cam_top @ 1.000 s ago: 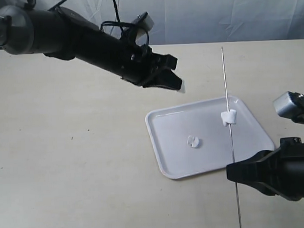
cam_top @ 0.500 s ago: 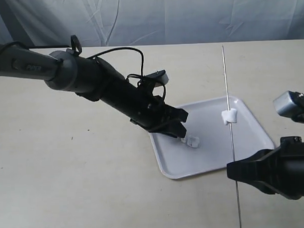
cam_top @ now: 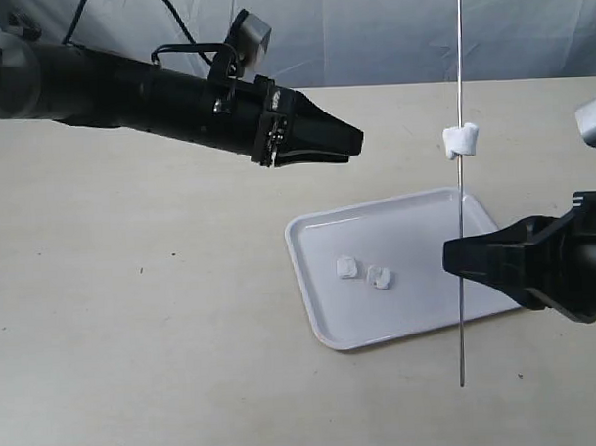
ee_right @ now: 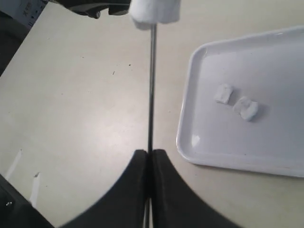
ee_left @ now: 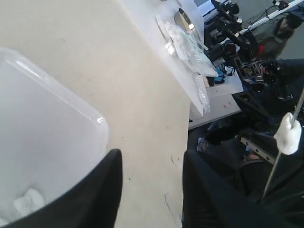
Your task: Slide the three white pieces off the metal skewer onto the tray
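My right gripper (cam_top: 460,257) (ee_right: 150,153) is shut on the metal skewer (cam_top: 460,188) (ee_right: 151,90), which it holds upright above the tray (cam_top: 477,300) (ee_right: 270,156). One white piece (cam_top: 461,139) (ee_right: 155,11) (ee_left: 288,134) is still threaded high on the rod. Two more white pieces (cam_top: 348,268) (cam_top: 380,277) (ee_right: 223,93) (ee_right: 246,108) lie side by side on the tray. My left gripper (cam_top: 356,143) (ee_left: 152,164) hangs open and holds nothing, above the table left of the skewer. Its fingertips (ee_left: 111,178) point toward the threaded piece.
The tan table (cam_top: 135,317) spreads left of the tray. A grey cloth backdrop (cam_top: 370,30) hangs behind the far edge. In the left wrist view, clutter and equipment (ee_left: 223,33) stand beyond the table edge.
My left gripper let a white piece go on the tray, then rose. My right gripper lifted the skewer higher, carrying the last piece up.
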